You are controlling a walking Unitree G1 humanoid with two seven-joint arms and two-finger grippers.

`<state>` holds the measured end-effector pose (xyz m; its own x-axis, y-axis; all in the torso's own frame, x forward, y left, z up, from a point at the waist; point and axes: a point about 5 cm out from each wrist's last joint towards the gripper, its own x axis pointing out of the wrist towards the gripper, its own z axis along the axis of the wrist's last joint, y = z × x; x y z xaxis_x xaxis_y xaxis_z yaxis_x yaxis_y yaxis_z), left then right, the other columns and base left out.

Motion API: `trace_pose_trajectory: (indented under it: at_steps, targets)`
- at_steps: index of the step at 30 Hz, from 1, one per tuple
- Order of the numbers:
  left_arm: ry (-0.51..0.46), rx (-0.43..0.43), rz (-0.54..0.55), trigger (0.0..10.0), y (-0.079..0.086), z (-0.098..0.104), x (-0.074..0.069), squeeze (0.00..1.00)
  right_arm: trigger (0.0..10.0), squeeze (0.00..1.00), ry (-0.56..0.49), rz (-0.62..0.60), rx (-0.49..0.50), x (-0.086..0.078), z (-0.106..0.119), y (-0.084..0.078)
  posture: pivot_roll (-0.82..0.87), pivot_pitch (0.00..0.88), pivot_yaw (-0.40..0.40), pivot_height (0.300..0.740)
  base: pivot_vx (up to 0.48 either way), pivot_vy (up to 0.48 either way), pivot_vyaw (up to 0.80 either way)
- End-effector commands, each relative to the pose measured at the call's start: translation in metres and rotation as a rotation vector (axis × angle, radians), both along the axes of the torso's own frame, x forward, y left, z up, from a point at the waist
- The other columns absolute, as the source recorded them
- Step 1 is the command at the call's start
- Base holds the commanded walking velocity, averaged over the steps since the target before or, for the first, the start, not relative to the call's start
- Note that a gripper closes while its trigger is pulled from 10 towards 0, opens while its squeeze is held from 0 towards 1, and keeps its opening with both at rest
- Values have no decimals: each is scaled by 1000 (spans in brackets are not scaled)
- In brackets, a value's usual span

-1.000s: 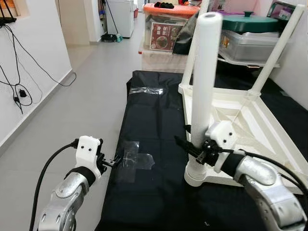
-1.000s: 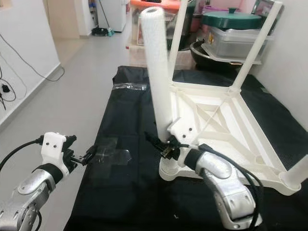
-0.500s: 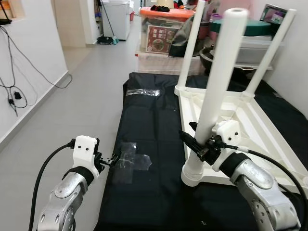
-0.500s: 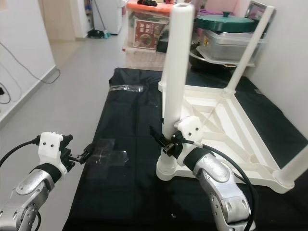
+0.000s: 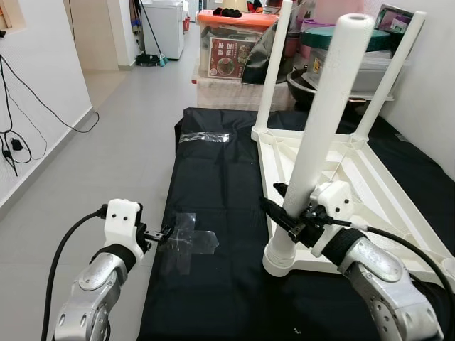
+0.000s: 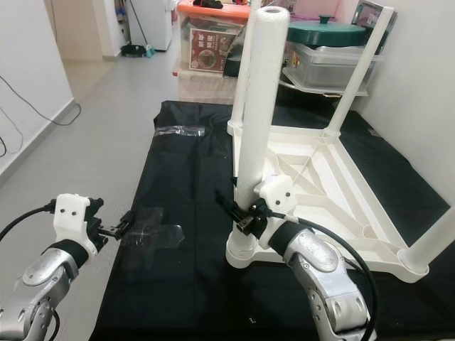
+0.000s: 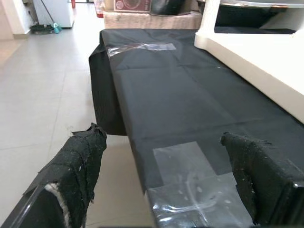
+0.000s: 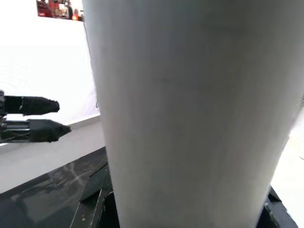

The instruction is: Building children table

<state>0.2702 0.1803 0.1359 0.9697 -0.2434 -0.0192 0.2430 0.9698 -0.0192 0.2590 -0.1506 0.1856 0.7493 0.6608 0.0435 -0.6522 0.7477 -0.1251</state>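
A white children's table (image 5: pixel 370 186) lies upside down on a black sheet (image 5: pixel 220 177) over a raised table top. Two far legs (image 5: pixel 274 64) (image 5: pixel 387 78) stand up from it, and a fourth leg (image 6: pixel 435 240) rises at the near right corner. My right gripper (image 5: pixel 274 199) is shut around the near left leg (image 5: pixel 323 106), low down just above its socket (image 5: pixel 281 257). That leg's white surface (image 8: pixel 190 109) is close in the right wrist view. My left gripper (image 5: pixel 165 233) is open at the sheet's left edge, over a patch of clear tape (image 7: pixel 190 161), holding nothing.
Stacked storage boxes (image 5: pixel 234 50) and a green-lidded pot (image 6: pixel 334 32) stand behind the sheet. A white wall with hanging cables (image 5: pixel 14 135) runs along the left, with grey tiled floor (image 5: pixel 106 142) between it and the sheet. Another tape strip (image 5: pixel 205 137) is stuck farther back.
The top of the near left leg has swung to the right while my right gripper stays around it. The camera has shifted a little. My left gripper has kept its place.
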Motion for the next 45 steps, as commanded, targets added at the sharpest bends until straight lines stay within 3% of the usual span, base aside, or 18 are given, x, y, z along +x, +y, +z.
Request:
trace_pose_trajectory:
  at_steps: [1, 6, 14, 22, 34, 38, 41, 43, 45]
  targets:
    - [2, -5, 8, 10000, 0, -1, 1, 0, 0, 0, 146, 153, 6, -7, -25, 15, -46, 0, -81, 740, 0, 0, 0]
    - [0, -10, 11, 10000, 1, -1, 1, 0, 0, 0, 158, 229, 19, -9, -26, 17, -38, 0, -89, 740, 0, 0, 0]
    - [2, -40, 42, 10000, 4, 0, -1, 0, 0, 0, 217, 329, 112, 3, -25, 14, -21, 0, -102, 740, 0, 0, 0]
    - [7, -59, 59, 10000, 8, -1, -2, 0, 0, 0, 227, 498, 81, -2, -27, 14, -7, 0, -115, 740, 0, 0, 0]
    - [14, -67, 81, 10000, 11, -2, -1, 0, 0, 0, 204, 622, -26, -3, -33, 11, -2, 0, -122, 740, 0, 0, 0]
    - [16, -68, 83, 10000, 11, -2, 0, 0, 0, 0, 203, 621, -38, -3, -35, 10, -4, 0, -119, 740, 0, 0, 0]
    - [16, -73, 85, 10000, 10, -2, 1, 0, 0, 0, 221, 526, -26, 4, -38, 10, -4, 0, -119, 740, 0, 0, 0]
    - [17, -78, 92, 10000, 11, -3, 0, 0, 0, 0, 210, 368, -22, 15, -43, 11, -3, 0, -121, 740, 0, 0, 0]
    - [17, -79, 96, 10000, 12, -3, -1, 0, 0, 0, 203, 304, -19, 19, -45, 11, -3, 0, -121, 740, 0, 0, 0]
